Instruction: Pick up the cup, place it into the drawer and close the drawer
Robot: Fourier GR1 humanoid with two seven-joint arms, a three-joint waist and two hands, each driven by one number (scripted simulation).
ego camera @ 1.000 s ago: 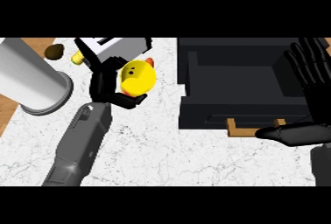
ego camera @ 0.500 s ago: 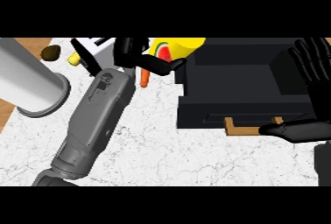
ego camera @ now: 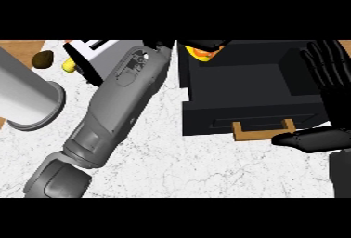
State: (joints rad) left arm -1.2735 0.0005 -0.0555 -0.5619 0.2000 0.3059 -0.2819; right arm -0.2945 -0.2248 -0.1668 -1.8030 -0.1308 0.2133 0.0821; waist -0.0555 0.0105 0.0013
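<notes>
The yellow cup with an orange patch point(ego camera: 198, 53) is up at the top edge of the head view, over the back left corner of the open black drawer point(ego camera: 247, 88). My left hand point(ego camera: 213, 44) is curled round it and hides most of it; the grey forearm stretches diagonally across the counter. My right hand point(ego camera: 329, 79) rests open at the drawer's right side, fingers up, with its thumb beside the drawer's front. The drawer's inside looks bare.
A wooden handle point(ego camera: 264, 130) sticks out from the drawer's front. At the left stands a large grey cylinder point(ego camera: 27, 97). Behind it are a white appliance point(ego camera: 89, 51), a small brown object point(ego camera: 42, 59) and a small yellow object point(ego camera: 68, 65).
My left hand has carried the cup up and to the right, from the counter left of the drawer to over the drawer's back left corner. The right hand has stayed in place.
</notes>
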